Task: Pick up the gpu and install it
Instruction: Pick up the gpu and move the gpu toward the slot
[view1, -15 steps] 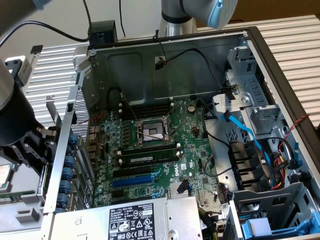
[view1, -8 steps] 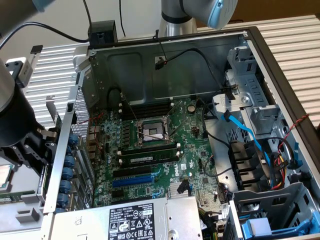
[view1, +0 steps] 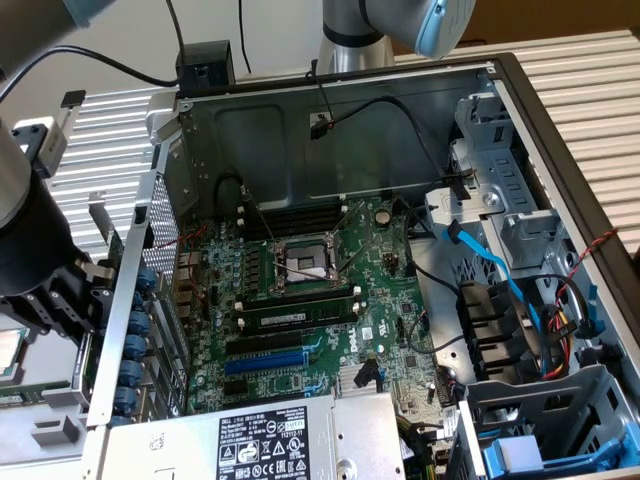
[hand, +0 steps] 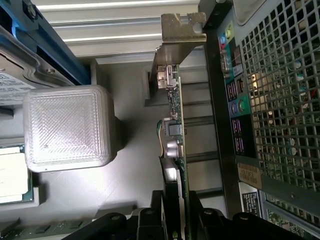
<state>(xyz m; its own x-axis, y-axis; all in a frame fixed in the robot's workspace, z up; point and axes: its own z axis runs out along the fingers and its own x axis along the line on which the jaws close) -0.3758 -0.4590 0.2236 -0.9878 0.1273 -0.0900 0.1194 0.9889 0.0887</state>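
Slatted metal desk (view1: 590, 80) carrying open computer case (view1: 330, 130); arm (view1: 30, 240) hanging low outside case at exterior view's left, fingers (hand: 150, 217) clamping gpu (hand: 179, 125) edge-on, its silver bracket (hand: 182, 27) sitting just beside perforated case panel (hand: 280, 100).

One gpu (hand: 176, 125), one case (view1: 290, 130), one motherboard (view1: 392, 292)

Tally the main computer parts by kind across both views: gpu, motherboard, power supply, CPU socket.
gpu: 1
motherboard: 1
power supply: 1
CPU socket: 1
Total: 4
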